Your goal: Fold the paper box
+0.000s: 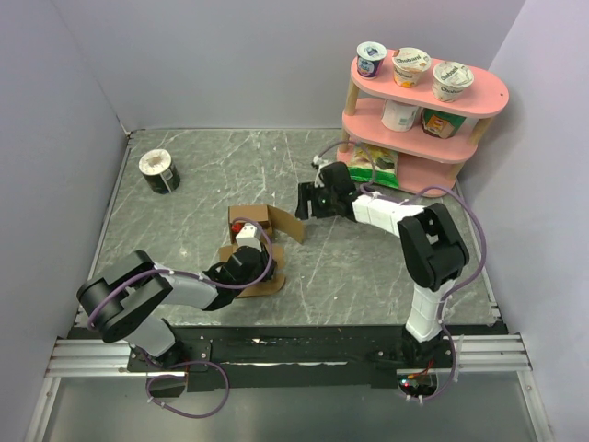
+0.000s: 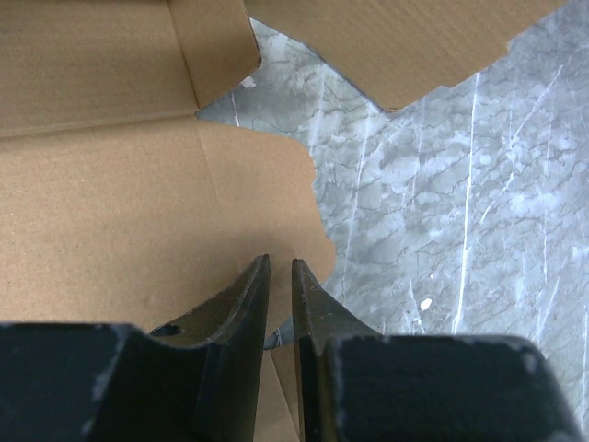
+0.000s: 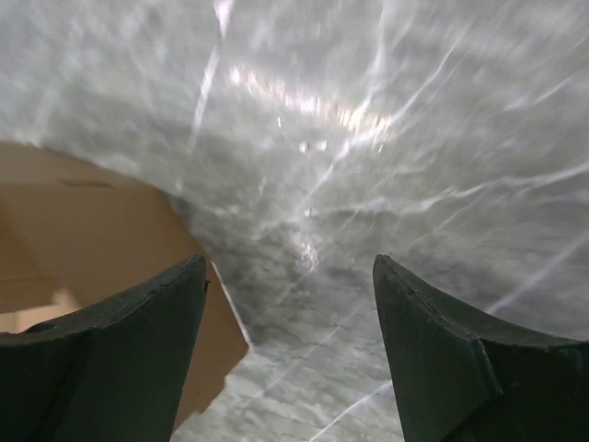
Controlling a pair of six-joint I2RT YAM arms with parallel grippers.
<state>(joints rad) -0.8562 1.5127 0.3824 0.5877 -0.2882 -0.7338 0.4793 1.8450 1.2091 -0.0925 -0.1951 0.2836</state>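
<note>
The paper box [image 1: 260,217] is plain brown cardboard, partly folded, with flaps spread on the grey table at centre left. A small red thing sits in its raised part. My left gripper [image 1: 243,261] rests over the near flap. In the left wrist view its jaws [image 2: 279,262] stand almost together over the cardboard [image 2: 110,203], with a thin brown edge between them. My right gripper [image 1: 306,202] is at the box's right flap [image 1: 288,227]. In the right wrist view it [image 3: 290,262] is wide open and empty, its left finger over the flap [image 3: 83,221].
A round black-and-white tub [image 1: 159,171] stands at the back left. A pink three-tier shelf [image 1: 479,85] with several yogurt cups stands at the back right, a green packet [image 1: 373,164] at its foot. Purple walls enclose the table.
</note>
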